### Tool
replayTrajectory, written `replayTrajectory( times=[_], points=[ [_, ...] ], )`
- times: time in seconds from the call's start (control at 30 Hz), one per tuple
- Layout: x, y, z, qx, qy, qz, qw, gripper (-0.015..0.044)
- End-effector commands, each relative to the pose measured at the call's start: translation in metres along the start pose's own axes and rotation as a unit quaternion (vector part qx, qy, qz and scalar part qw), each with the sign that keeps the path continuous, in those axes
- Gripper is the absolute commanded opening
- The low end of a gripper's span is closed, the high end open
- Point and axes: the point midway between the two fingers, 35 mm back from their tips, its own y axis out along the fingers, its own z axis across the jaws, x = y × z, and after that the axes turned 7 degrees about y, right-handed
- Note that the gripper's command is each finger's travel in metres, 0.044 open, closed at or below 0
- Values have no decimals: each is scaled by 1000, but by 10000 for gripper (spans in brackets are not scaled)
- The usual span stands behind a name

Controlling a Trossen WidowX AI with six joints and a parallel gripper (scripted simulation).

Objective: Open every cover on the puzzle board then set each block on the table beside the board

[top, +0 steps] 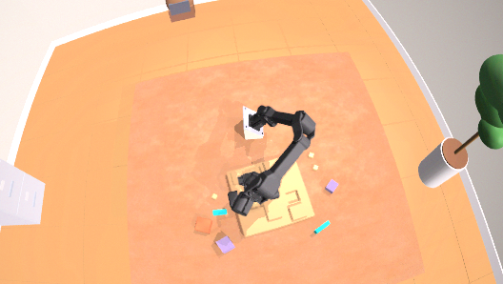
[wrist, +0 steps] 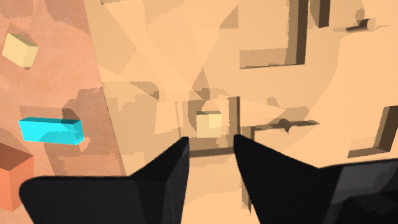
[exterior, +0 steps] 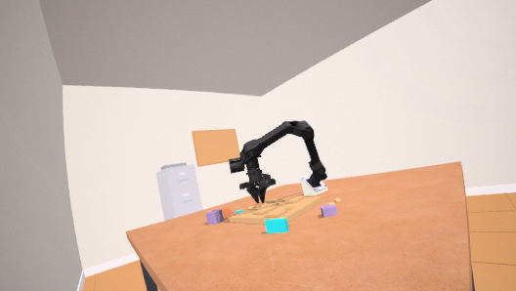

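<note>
The tan puzzle board [top: 305, 212] [exterior: 293, 213] lies under the arm. A small pale yellow block [wrist: 208, 124] sits in a square well of the board. My gripper [exterior: 261, 202] [wrist: 211, 142] is partly open and empty, pointing down low over the board, with its fingertips just in front of that block in the wrist view. The covers have the board's colour; I cannot tell how each stands. Beside the board lie a cyan block [top: 219, 213] [wrist: 47, 131], another cyan block [top: 322, 227] [exterior: 277, 226], an orange block [top: 204, 226] and a pale yellow block [top: 214, 196] [wrist: 20, 49].
One purple block [top: 225, 244] [exterior: 214, 217] lies off the board's near-left corner, another purple block [top: 331, 186] [exterior: 328, 210] off its right side. Two small pale yellow blocks lie right of the board. The arm's white base [top: 253, 134] stands behind the board. The arm hides part of the board.
</note>
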Motion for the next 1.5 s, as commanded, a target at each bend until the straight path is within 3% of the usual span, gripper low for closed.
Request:
replayTrajectory(
  times=[0.0,1.47],
  points=[
    [0,1,0,-3,2,1,1000,144],
    [0,33,-2,-3,2,1,1000,144]
  ],
)
